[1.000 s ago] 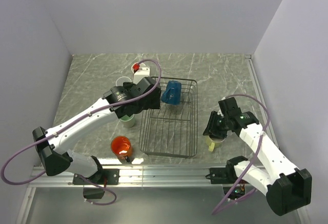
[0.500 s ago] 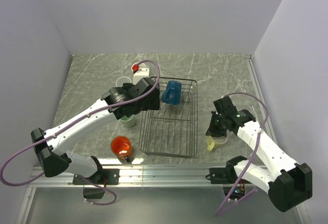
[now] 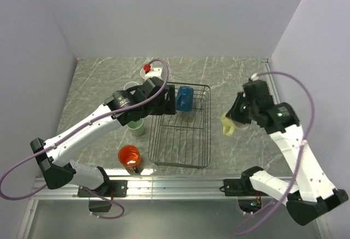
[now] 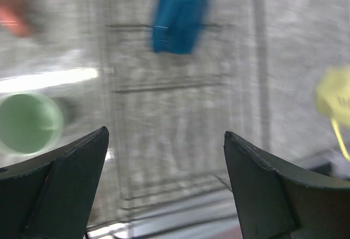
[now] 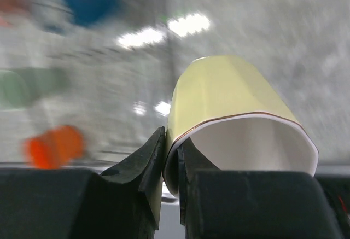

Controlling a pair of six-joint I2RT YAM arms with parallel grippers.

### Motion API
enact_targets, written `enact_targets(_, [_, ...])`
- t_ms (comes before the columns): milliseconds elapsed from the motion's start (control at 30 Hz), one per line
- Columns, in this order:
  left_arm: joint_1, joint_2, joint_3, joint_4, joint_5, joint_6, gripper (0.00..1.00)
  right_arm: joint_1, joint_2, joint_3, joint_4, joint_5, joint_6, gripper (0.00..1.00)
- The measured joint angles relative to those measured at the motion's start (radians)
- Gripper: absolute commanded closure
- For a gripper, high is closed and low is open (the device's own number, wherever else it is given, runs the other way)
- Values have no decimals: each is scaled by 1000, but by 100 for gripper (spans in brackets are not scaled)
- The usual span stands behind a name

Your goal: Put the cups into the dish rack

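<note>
The black wire dish rack point(image 3: 180, 140) lies mid-table with the blue cup point(image 3: 184, 98) in its far end. My right gripper point(image 3: 237, 117) is shut on the rim wall of the pale yellow cup point(image 3: 227, 125) and holds it in the air to the right of the rack; in the right wrist view the fingers point(image 5: 147, 162) pinch the cup point(image 5: 229, 97). My left gripper point(image 3: 167, 105) is open and empty over the rack's far left corner, near the blue cup point(image 4: 180, 15). The mint green cup point(image 3: 136, 127) and the orange cup point(image 3: 129, 155) stand left of the rack.
A pale cup rim point(image 3: 131, 87) and a reddish-pink item point(image 3: 146, 68) sit behind the left arm, partly hidden. A metal rail point(image 3: 180, 184) runs along the near table edge. Walls close the left, back and right. Both wrist views are motion-blurred.
My right gripper has lifted the pale yellow cup off the table and risen with it. My left gripper has shifted slightly to the right.
</note>
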Motion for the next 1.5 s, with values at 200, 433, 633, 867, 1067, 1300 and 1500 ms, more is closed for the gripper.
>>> enact_targets(200, [1, -48, -68, 268, 305, -28, 9, 0, -45, 160, 143, -154, 48, 100])
enact_targets(433, [1, -106, -242, 676, 620, -175, 15, 1, -138, -59, 528, -429, 290, 100])
enact_targets(633, [10, -91, -249, 799, 710, -240, 18, -4, -151, -222, 790, -502, 464, 100])
enact_targets(867, [10, -103, -247, 854, 718, -264, 23, -18, -151, -239, 906, -534, 526, 100])
enact_targets(1067, [24, -161, -221, 748, 616, -238, 21, -27, -140, -121, 783, -529, 442, 100])
enact_targets(1300, [81, -212, -184, 661, 595, -200, 23, -28, -172, -85, 847, -537, 448, 100])
enact_targets(1500, [87, -190, -262, 755, 676, -243, 24, -28, -176, -206, 1040, -572, 571, 100])
